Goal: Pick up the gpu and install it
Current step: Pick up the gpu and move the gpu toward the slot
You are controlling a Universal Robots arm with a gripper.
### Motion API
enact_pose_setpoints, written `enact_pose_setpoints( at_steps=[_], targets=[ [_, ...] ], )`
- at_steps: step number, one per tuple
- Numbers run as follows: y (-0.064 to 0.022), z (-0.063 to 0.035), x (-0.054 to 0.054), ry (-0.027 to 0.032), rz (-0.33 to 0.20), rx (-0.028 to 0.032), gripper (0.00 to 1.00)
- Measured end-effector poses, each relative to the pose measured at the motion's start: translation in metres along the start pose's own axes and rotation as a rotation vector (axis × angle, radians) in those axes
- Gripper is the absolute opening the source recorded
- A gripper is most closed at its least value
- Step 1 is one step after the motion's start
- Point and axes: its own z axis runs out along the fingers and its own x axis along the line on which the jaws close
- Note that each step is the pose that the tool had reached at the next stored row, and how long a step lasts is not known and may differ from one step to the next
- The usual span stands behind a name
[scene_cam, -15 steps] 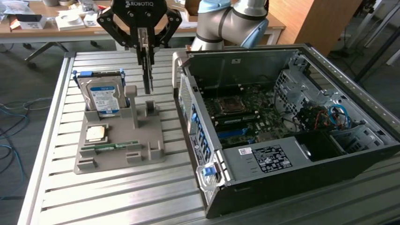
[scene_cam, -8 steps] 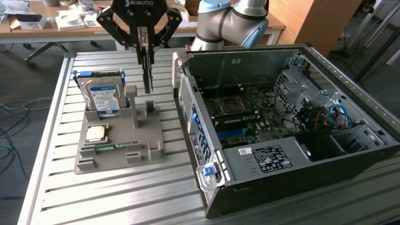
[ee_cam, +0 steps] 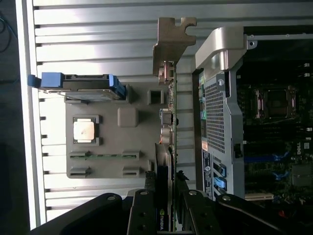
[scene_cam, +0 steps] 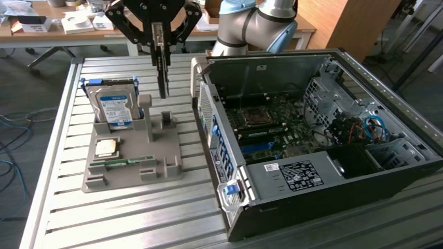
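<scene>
**Card held upright in the hand, above the holder, beside the open case**

The slatted counter [scene_cam: 62,207] carries the computer case [scene_cam: 291,207], laid on its side with the panel off, so the motherboard [scene_cam: 277,129] faces up, likely for access from above. Just beside it sits a grey holder [scene_cam: 128,176] that props the hard drive [scene_cam: 114,106] on edge.

The hand [scene_cam: 161,39] is clenched on the top edge of the gpu [scene_cam: 163,72]. The card hangs vertically above the holder, between drive and case, probably to leave its lower edge free. Its bracket [ee_cam: 171,39] points away from the hand.
</scene>
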Motion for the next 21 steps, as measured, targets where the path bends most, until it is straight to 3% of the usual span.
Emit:
enact_pose_setpoints(
  at_steps=[7,21],
  targets=[
    [0.0,-0.0002,0.0,0.0002,0.0,0.0002,0.27],
    [0.0009,0.0003,-0.013,-0.0001,0.0,-0.0001,0.27]
  ],
)
